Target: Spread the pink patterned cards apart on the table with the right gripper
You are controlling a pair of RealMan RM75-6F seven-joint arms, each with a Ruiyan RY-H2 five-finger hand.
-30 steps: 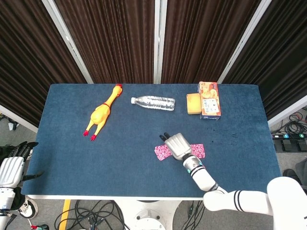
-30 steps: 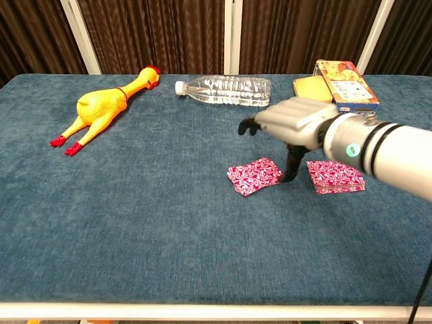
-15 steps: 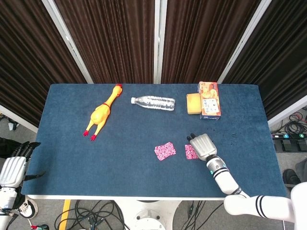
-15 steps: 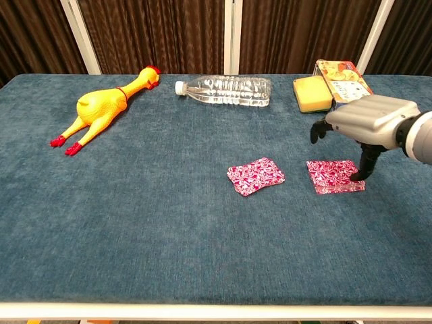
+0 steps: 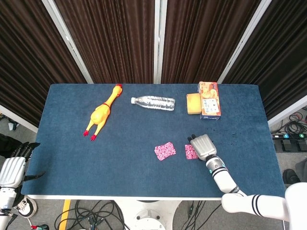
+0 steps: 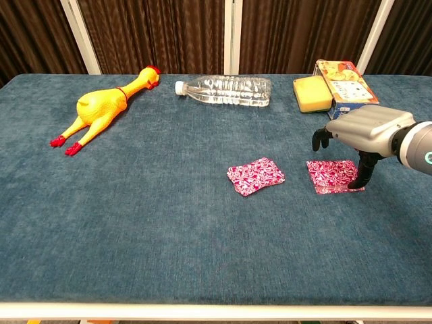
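Two pink card piles flat on the blue table (image 5: 72, 158), well apart. Left cards (image 6: 256, 175) lying free near the table's middle, fully visible in both views. Right cards (image 6: 330, 175) partly under the right hand (image 6: 368, 131); in the head view only a left-hand strip of these cards (image 5: 190, 152) showing, remainder covered by the hand (image 5: 203, 146).

Right hand palm-down over the right cards, one dark fingertip (image 6: 356, 183) down at the pile's right edge, touching or nearly so; exact contact not resolvable. Other dark fingertips visible at the hand's far-left end, raised off the cloth. Nothing gripped; fingers bent downward, though underside of palm hidden in both views. Forearm cut off at the right frame edge in the chest view.

Left hand (image 5: 12, 167) seen only in the head view, off the table's left edge, low and partly cropped at the frame border. Dark fingers pointing up and apart, holding nothing.

Along the far side: rubber chicken (image 5: 101, 113), clear bottle (image 5: 153, 102) on its side, yellow sponge (image 5: 193, 103) touching an orange box (image 5: 209, 99). Box print too small to read.
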